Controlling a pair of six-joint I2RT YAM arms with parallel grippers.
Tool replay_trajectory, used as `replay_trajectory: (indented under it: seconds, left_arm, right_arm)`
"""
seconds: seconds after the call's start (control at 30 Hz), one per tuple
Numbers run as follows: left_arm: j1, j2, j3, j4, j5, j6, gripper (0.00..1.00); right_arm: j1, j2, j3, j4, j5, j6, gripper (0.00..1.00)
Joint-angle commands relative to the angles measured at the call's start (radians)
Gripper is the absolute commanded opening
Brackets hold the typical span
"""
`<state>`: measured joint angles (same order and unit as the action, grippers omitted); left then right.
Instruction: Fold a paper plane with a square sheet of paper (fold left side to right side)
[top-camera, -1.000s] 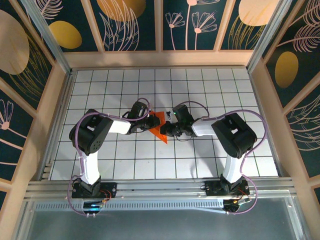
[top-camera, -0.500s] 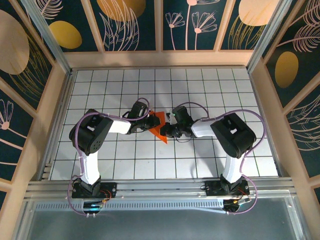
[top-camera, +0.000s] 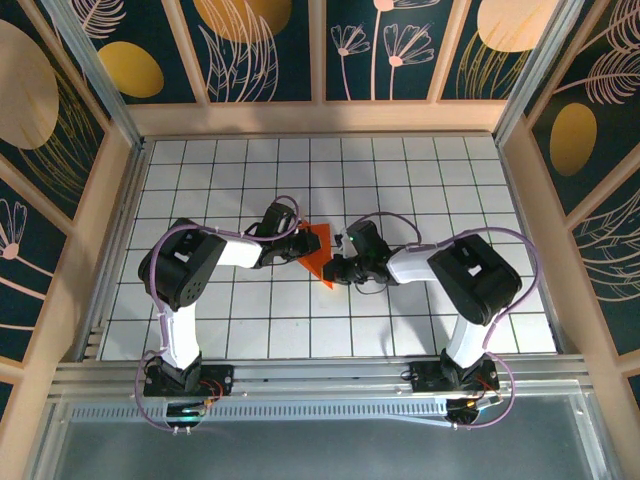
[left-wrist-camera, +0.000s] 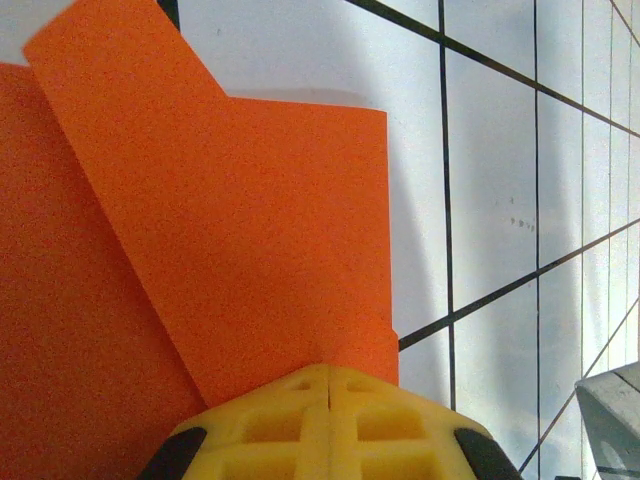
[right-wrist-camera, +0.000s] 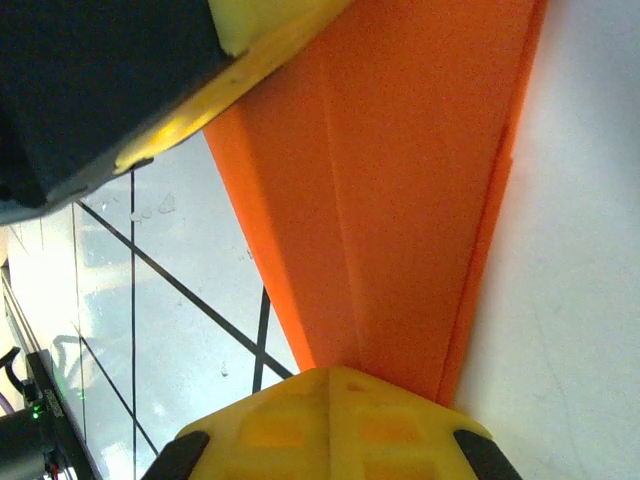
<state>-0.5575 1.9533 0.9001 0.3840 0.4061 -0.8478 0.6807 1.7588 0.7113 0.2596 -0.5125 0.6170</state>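
The square sheet of paper (top-camera: 320, 244) lies on the grid table as a bright orange, creased, pointed wedge, its point toward the near edge. My left gripper (top-camera: 298, 250) is shut, with its yellow tips resting on the wedge's left side. In the left wrist view the paper (left-wrist-camera: 250, 220) shows overlapping folded layers running under my shut left gripper (left-wrist-camera: 330, 368). My right gripper (top-camera: 336, 270) is shut and sits at the narrow end. In the right wrist view the paper (right-wrist-camera: 400, 200) tapers under the shut right gripper (right-wrist-camera: 333, 370), and a left finger (right-wrist-camera: 260, 25) rests on its far edge.
The white gridded table (top-camera: 450, 180) is walled by wooden frames at the back (top-camera: 320, 118) and on both sides. A metal rail (top-camera: 320, 375) carries both arm bases along the near edge. Open grid squares lie all around the paper.
My right gripper has slid along the paper toward its pointed near end, and its elbow has swung slightly right. The left gripper and the paper have stayed put.
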Motion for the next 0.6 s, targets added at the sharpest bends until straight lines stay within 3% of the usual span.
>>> replay_trajectory:
  seconds: [0.0, 0.57]
  left_arm:
    - [0.006, 0.055, -0.006, -0.107, -0.089, -0.001, 0.00]
    - [0.005, 0.055, 0.004, -0.113, -0.087, 0.003, 0.00]
  right_arm:
    - [0.014, -0.027, -0.043, -0.063, -0.003, 0.021, 0.00]
    - [0.021, -0.085, -0.161, -0.050, -0.017, 0.040, 0.00]
